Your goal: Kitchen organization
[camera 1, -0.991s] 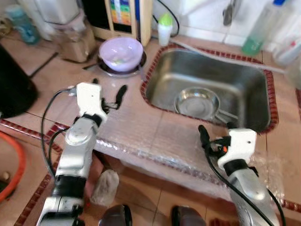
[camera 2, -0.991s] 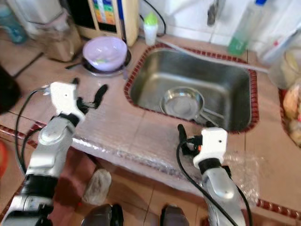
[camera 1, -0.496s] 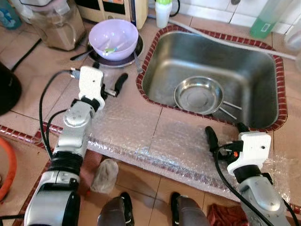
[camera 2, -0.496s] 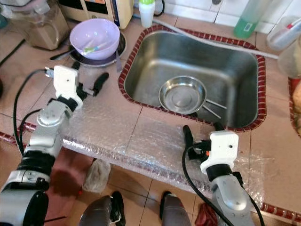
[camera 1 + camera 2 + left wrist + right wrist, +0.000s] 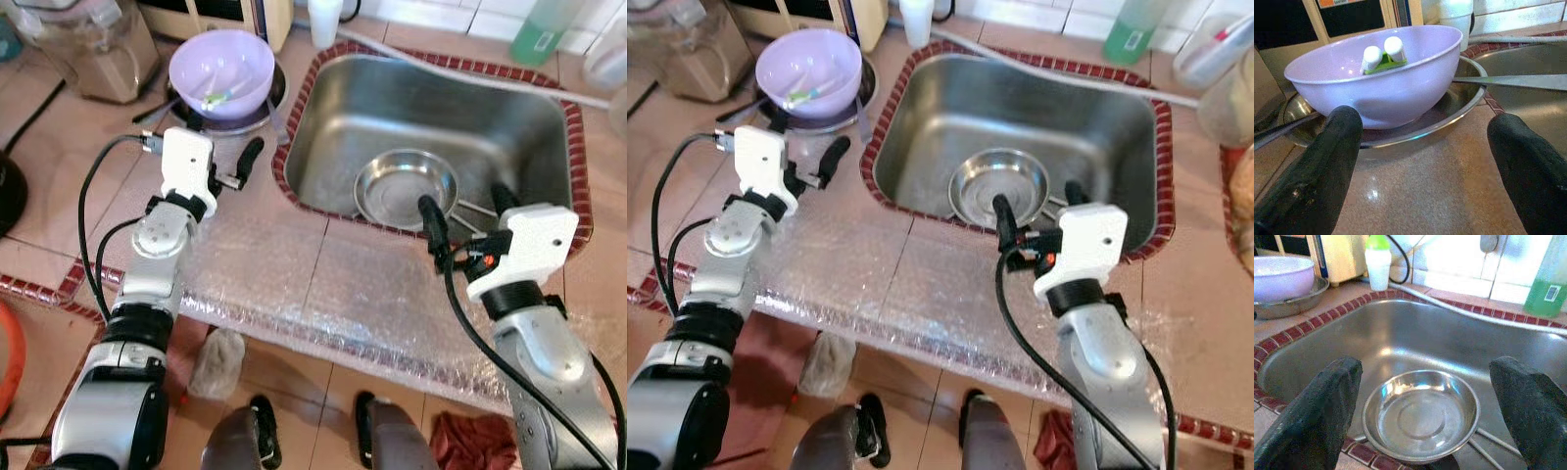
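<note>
A purple bowl [image 5: 220,73] holding a green and white item [image 5: 1382,55] sits on a steel plate [image 5: 1449,110] left of the sink [image 5: 431,108]. My left gripper [image 5: 227,157] hovers open over the counter just short of that bowl, which shows between its fingers [image 5: 1312,171] in the left wrist view. A round steel bowl [image 5: 405,188] lies in the sink. My right gripper [image 5: 465,204] is open above the sink's near rim, its fingers [image 5: 1317,416] framing the steel bowl [image 5: 1422,413].
Bubble wrap [image 5: 323,284] covers the counter's front edge. A blender jar [image 5: 93,49], a white bottle [image 5: 326,15] and a green bottle [image 5: 537,29] stand along the back. Thin utensils [image 5: 475,211] lie beside the steel bowl. On the floor lie a crumpled bag [image 5: 217,360] and a red cloth [image 5: 470,441].
The camera has tilted down and shifted. My right gripper has risen and moved forward from the counter's front edge to the sink's rim. The left gripper has come a little closer to the purple bowl.
</note>
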Available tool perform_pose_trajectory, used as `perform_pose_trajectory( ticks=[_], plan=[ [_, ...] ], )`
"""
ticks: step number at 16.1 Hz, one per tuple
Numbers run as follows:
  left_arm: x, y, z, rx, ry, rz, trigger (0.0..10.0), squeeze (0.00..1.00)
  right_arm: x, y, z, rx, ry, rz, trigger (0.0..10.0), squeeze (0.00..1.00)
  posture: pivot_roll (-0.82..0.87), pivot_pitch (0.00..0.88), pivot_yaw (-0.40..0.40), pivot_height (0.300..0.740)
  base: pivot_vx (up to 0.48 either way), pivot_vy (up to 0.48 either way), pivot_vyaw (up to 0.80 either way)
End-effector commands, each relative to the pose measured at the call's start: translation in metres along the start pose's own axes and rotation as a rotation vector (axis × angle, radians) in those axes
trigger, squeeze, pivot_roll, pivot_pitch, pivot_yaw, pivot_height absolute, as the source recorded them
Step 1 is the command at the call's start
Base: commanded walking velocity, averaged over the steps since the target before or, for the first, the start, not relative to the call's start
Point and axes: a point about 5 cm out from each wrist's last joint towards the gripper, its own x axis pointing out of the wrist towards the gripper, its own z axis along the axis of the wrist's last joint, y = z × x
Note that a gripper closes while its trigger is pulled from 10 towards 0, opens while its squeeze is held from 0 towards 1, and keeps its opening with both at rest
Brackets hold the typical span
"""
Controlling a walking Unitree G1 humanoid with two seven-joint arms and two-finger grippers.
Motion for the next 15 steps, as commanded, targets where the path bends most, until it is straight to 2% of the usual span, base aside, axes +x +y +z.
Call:
perform_pose_trajectory(
  ticks=[1, 3, 6, 8, 11, 12, 14, 15],
  plan=[
    [0.000, 0.001, 0.001, 0.019, -0.015, 0.011, 10.0, 0.00, -0.004, -0.001, -0.003, 0.001, 0.025, 0.000, 10.0, 0.00, -0.25, 0.270, 0.048, 0.740, 0.000, 0.000, 0.00],
    [0.001, 0.002, 0.004, 0.042, -0.039, 0.012, 10.0, 0.00, -0.005, 0.000, -0.007, -0.004, 0.055, 0.012, 10.0, 0.00, -0.24, 0.268, 0.044, 0.740, 0.000, 0.000, 0.00],
    [0.004, 0.007, 0.010, 0.121, -0.064, -0.008, 10.0, 0.00, 0.000, 0.004, -0.006, 0.001, 0.052, 0.031, 10.0, 0.00, -0.23, 0.275, 0.037, 0.740, 0.000, 0.000, 0.00],
    [0.009, 0.006, 0.010, 0.112, -0.043, -0.020, 10.0, 0.00, 0.002, 0.008, -0.003, 0.017, 0.041, 0.057, 10.0, 0.00, -0.24, 0.278, 0.037, 0.740, 0.000, 0.000, 0.00],
    [0.017, 0.000, 0.004, 0.117, 0.013, -0.080, 10.0, 0.00, 0.007, 0.018, 0.012, 0.095, -0.002, 0.112, 10.0, 0.00, -0.26, 0.280, 0.040, 0.740, 0.000, 0.000, 0.00],
    [0.020, -0.001, 0.002, 0.121, 0.036, -0.099, 10.0, 0.00, 0.009, 0.026, 0.024, 0.131, -0.039, 0.161, 10.0, 0.00, -0.26, 0.279, 0.042, 0.740, 0.000, 0.000, 0.00],
    [0.025, -0.001, 0.002, 0.107, 0.068, -0.107, 10.0, 0.00, 0.014, 0.040, 0.045, 0.163, -0.116, 0.255, 10.0, 0.00, -0.27, 0.277, 0.045, 0.740, 0.000, 0.000, 0.00],
    [0.026, -0.002, 0.002, 0.109, 0.078, -0.113, 10.0, 0.00, 0.016, 0.042, 0.048, 0.161, -0.130, 0.270, 10.0, 0.00, -0.27, 0.275, 0.048, 0.740, 0.000, 0.000, 0.00]
  ],
)
